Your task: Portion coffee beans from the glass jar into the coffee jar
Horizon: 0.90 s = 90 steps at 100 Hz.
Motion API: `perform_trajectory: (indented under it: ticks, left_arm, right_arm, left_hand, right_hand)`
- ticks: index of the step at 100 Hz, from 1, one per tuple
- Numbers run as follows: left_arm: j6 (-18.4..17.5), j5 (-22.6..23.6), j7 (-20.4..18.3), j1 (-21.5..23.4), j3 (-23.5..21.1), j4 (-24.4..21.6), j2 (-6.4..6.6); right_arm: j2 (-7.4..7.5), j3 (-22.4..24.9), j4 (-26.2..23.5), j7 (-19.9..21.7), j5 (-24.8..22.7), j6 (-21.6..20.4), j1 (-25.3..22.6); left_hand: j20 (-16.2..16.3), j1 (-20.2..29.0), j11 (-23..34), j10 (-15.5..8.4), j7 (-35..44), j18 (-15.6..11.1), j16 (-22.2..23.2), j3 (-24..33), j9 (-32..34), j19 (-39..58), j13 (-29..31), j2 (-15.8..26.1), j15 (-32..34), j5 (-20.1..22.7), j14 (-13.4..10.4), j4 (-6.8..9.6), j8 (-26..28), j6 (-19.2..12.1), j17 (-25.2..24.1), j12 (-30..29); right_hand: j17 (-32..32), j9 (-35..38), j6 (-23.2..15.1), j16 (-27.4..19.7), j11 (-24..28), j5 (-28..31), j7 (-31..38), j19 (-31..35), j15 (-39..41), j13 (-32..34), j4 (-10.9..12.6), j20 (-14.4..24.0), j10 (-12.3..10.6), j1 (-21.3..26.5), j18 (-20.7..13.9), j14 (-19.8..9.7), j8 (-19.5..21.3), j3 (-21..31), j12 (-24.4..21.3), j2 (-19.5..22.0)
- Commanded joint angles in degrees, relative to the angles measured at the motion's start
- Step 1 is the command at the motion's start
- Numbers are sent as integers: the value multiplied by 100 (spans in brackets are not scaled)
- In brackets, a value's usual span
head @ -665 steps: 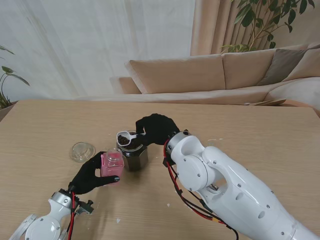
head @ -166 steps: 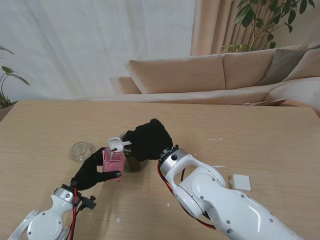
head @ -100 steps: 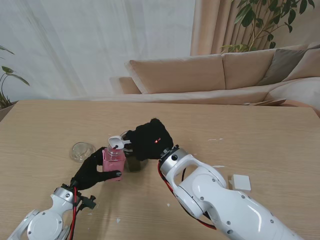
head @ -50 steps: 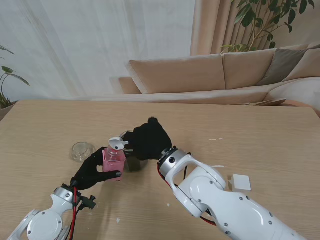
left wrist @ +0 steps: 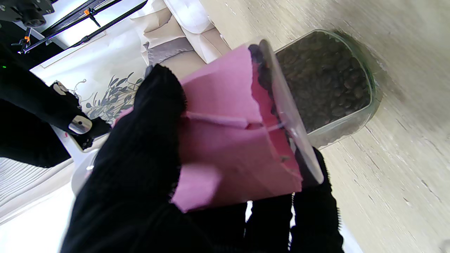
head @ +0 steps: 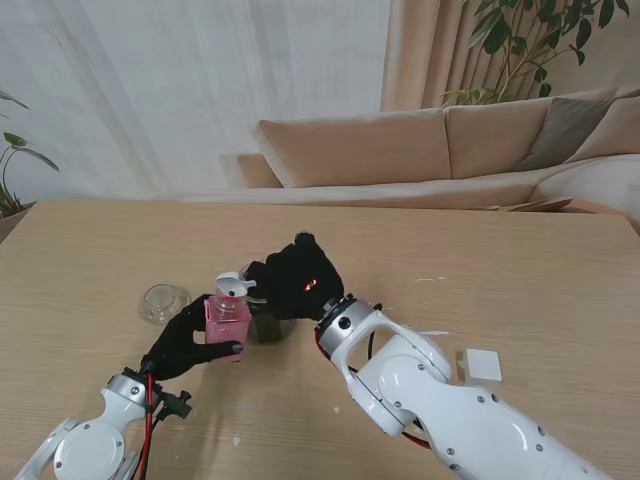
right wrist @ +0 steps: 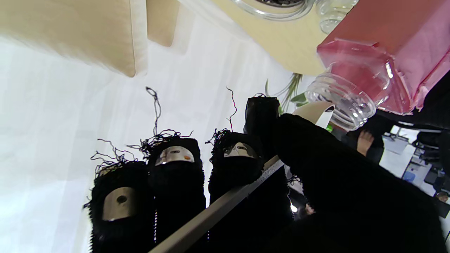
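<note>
A light wood-grain counter fills the near part of the stand's view. Beyond its far edge stands a long beige sofa with plump back cushions; one grey-brown cushion sits toward the right end. Sheer white curtains cover the wall behind and let in bright, soft daylight. A tan drape hangs beside them. A leafy potted plant rises at the far right, and a few green leaves show at the left edge.
</note>
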Motion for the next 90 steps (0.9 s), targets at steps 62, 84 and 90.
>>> perform_trajectory:
  ticks: [62, 84, 90]
  left_arm:
    - [47, -96, -165, 39, -14, -83, -19]
    - [7, -28, -134, 61, -60, -34, -20]
    - [-30, -12, -129, 84, -91, -17, -19]
  right_arm:
    - [1, 5, -18, 80, -135, 98, -34]
    - [-43, 287, -137, 254, 325, 171, -203]
    - [-47, 371, -136, 362, 415, 183, -207]
  left_hand:
    - [103, 1175, 786, -525, 1091, 30, -293, 883, 343, 193, -199, 1178, 249, 239, 40, 435, 392, -897, 88, 245]
    - [99, 1181, 786, -518, 1087, 24, -289, 886, 340, 184, -204, 1180, 247, 242, 49, 433, 393, -906, 77, 250]
    - [99, 1185, 786, -522, 1085, 26, -287, 890, 342, 183, -203, 1179, 248, 241, 49, 433, 393, -905, 73, 250]
  right_hand:
    - [-7, -171, -213, 203, -7, -167, -90, 721, -91, -252, -172, 177, -72, 407, -201, -70, 97, -253, 149, 300]
    - [27, -135, -121, 211, 1, -135, -79, 756, -62, -218, -150, 175, -26, 398, -148, -14, 67, -189, 151, 254]
    - [29, -135, -125, 211, 2, -132, -77, 760, -60, -218, -154, 176, -24, 393, -139, -13, 62, -184, 152, 258]
